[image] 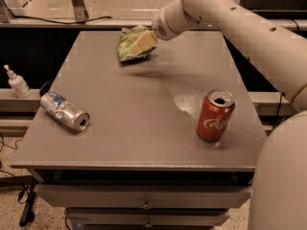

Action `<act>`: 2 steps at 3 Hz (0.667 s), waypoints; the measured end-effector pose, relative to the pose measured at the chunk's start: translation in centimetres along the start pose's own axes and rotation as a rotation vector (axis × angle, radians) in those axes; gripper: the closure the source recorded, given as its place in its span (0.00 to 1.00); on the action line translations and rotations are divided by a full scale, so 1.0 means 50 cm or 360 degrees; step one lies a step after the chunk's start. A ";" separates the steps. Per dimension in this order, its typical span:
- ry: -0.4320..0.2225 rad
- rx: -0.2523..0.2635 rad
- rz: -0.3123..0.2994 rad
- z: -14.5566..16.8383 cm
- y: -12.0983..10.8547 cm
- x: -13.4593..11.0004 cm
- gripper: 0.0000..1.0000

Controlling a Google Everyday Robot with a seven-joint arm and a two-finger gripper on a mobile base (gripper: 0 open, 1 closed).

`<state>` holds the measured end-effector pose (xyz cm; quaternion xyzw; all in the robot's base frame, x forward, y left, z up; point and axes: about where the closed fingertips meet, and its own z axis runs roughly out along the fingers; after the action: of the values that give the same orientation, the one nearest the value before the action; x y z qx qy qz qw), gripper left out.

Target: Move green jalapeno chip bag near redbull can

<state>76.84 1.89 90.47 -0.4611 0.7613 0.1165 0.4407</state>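
Observation:
The green jalapeno chip bag [130,43] lies on the far middle of the grey table [144,104]. My gripper [143,42] is open at the bag, its pale fingers over the bag's right side. The arm reaches in from the upper right. The redbull can [64,111], silver with blue patches and dented, lies on its side at the table's left edge, mouth hole facing front right. The bag is well behind and to the right of that can.
A red cola can [215,115] stands upright at the right side of the table. A small white pump bottle [17,82] stands on a ledge left of the table. Drawers [144,202] sit below the table front.

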 end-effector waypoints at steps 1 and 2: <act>0.0051 0.0045 0.0052 -0.008 -0.034 0.053 0.00; 0.0046 0.0020 0.0093 0.027 -0.033 0.072 0.00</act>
<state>78.25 -0.38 87.25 -0.4375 0.7815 0.1178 0.4289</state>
